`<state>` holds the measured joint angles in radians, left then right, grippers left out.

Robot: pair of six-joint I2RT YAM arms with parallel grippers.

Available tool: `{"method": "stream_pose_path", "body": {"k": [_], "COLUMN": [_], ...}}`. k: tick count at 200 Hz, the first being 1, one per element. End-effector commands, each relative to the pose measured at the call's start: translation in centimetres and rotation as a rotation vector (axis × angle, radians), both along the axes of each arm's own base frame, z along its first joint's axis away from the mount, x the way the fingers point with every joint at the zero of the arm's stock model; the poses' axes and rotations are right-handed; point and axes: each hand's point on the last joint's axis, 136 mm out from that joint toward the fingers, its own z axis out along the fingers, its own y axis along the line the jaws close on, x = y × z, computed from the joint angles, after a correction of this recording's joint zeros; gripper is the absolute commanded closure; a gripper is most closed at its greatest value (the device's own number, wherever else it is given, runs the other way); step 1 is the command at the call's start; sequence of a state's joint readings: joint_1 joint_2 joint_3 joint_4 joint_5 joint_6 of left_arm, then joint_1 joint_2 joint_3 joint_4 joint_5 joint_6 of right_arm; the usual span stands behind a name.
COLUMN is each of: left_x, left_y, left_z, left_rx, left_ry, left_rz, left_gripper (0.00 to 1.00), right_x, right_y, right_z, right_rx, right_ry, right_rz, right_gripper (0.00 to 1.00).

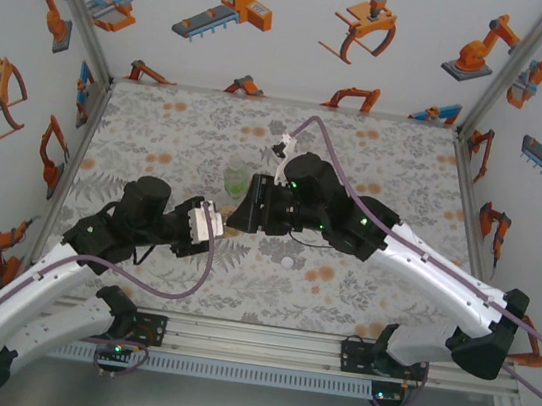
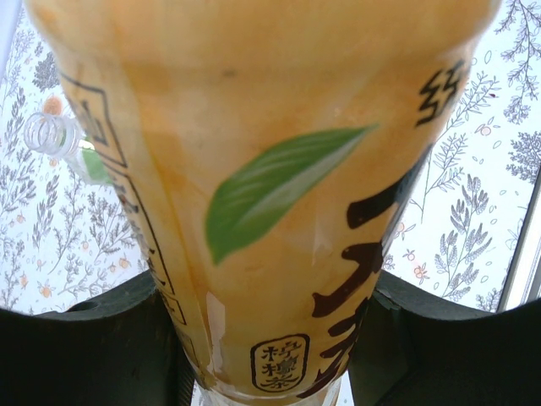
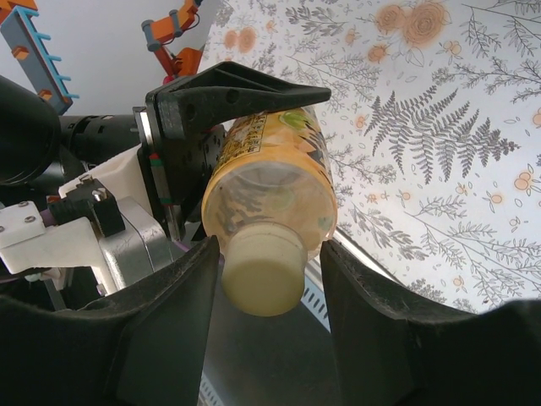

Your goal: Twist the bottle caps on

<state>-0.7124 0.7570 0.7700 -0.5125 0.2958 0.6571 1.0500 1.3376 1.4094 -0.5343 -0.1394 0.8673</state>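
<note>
The yellow-orange bottle (image 2: 279, 127) with a leaf label is tilted above the table, cap end up, and my left gripper (image 2: 270, 334) is shut on its body. A pale yellow cap (image 3: 262, 275) sits on its neck. My right gripper (image 3: 270, 254) is open around that cap: the left finger is almost touching it and a small gap shows at the right finger. In the top view the two grippers meet over the table's middle, left (image 1: 209, 225) and right (image 1: 243, 209). A green-tinted bottle (image 1: 237, 176) lies just behind them, its uncapped clear neck (image 2: 51, 134) visible. A white cap (image 1: 288, 262) lies on the table.
The floral table cloth (image 1: 378, 158) runs to the enclosure walls at the back and sides. A metal rail (image 1: 251, 347) runs along the near edge, between the arm bases. The right arm's purple cable (image 1: 334, 151) arcs over the table's back half.
</note>
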Motion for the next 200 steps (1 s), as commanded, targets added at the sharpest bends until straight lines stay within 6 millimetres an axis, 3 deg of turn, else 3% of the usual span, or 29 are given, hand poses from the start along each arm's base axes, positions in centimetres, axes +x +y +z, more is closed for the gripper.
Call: {"method": "stream_pose_path", "body": {"k": [1,59,128,200], "left_x": [-0.1,0.0,0.0,-0.1], "left_y": [-0.8,-0.8,-0.7,-0.7], "left_z": [1.5,1.4,1.3,1.3], "left_rx": [-0.051,-0.046,-0.042,-0.043], "left_ry": [-0.017,-0.017,-0.015,-0.014], "left_rz": [-0.028,-0.023,-0.021,-0.025], "left_gripper": [1.00,1.00,1.00,1.00], "right_x": [-0.1,-0.1,-0.1,0.4], "right_y": [-0.5,-0.9,-0.9,-0.9], "right_z": [2.2,3.5,3.2,3.4], "right_rx": [0.030,0.049,0.037,0.040], "right_ry": [-0.046,-0.084,-0.090,-0.105], "right_rz": [-0.004,-0.003,0.002,-0.021], "right_gripper": [0.50,0.51,0.60,0.57]}}
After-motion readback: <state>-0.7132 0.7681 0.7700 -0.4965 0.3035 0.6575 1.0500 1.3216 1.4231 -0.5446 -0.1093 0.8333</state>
